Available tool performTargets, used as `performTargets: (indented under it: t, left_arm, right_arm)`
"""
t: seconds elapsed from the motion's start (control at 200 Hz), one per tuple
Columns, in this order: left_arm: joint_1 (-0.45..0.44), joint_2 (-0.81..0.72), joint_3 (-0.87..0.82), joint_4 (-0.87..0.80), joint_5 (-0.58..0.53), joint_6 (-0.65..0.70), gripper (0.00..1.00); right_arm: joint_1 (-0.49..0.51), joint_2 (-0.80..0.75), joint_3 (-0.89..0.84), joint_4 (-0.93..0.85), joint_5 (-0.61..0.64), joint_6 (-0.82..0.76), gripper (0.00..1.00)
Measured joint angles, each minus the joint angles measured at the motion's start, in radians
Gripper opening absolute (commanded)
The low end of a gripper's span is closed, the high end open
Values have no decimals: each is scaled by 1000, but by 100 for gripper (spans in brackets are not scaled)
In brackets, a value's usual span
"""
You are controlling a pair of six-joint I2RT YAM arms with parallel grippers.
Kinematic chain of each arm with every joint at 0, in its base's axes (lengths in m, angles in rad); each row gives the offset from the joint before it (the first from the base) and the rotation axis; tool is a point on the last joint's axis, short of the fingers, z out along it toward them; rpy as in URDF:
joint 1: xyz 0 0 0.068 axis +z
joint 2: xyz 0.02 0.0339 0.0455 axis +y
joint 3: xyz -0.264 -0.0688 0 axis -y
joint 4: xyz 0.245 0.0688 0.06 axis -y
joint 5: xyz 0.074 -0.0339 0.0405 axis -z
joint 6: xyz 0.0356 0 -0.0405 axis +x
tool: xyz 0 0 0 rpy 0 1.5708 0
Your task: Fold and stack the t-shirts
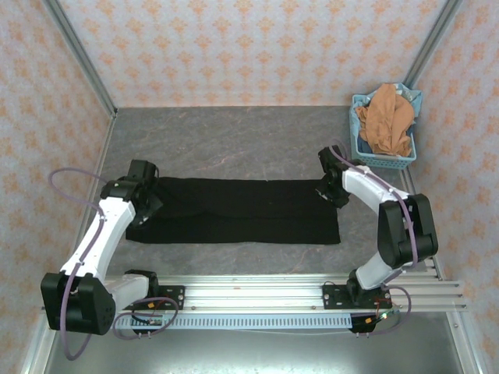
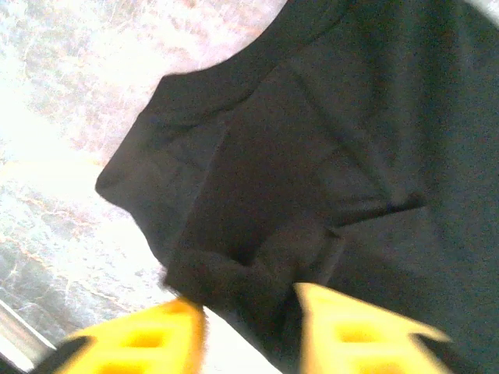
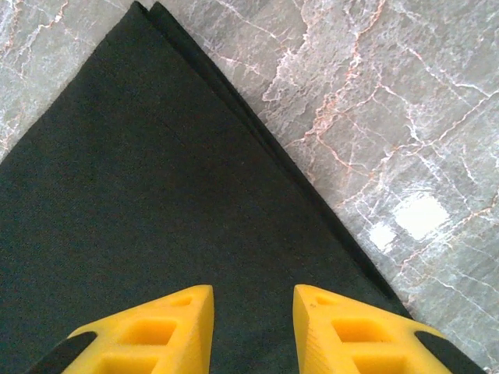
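Note:
The black t-shirt lies flat on the grey table as a long folded band; no print shows on it. My left gripper is at its left end. In the left wrist view the gripper is open, and a rumpled fold of the black t-shirt lies in the gap between the yellow fingers. My right gripper hovers at the right end, open just above the flat black t-shirt near its layered edge. The orange-brown t-shirt is bunched in the basket.
A light blue lattice basket stands at the back right corner. Patterned walls close in the marble table on three sides. A metal rail with the arm bases runs along the near edge.

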Motion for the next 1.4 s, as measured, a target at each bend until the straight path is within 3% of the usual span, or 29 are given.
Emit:
performTargets:
  t: [0.185, 0.325, 0.465, 0.62, 0.796, 1.136, 1.301, 1.401]
  left_arm:
    - [10, 7, 83, -2, -12, -24, 60]
    - [129, 71, 137, 55, 8, -10, 66]
    - [245, 330, 257, 196, 147, 11, 65]
    - [285, 645, 430, 282, 241, 62, 59]
    - [323, 814, 519, 280, 279, 129, 55]
    - [339, 903, 548, 282, 296, 191, 31]
    - [339, 917, 551, 285, 303, 199, 0]
    - [338, 916, 554, 285, 294, 210, 0]
  right_arm:
    - [0, 14, 25, 5, -4, 0, 32]
    - [0, 21, 35, 34, -29, -13, 32]
    - [0, 66, 52, 76, -99, -42, 32]
    - [0, 142, 97, 105, -167, -76, 32]
    - [0, 203, 137, 109, -204, -90, 32]
    - [0, 280, 219, 90, -182, -87, 33]
    - [0, 322, 272, 62, -146, -79, 33]
    - [-4, 340, 294, 34, -121, -71, 33]
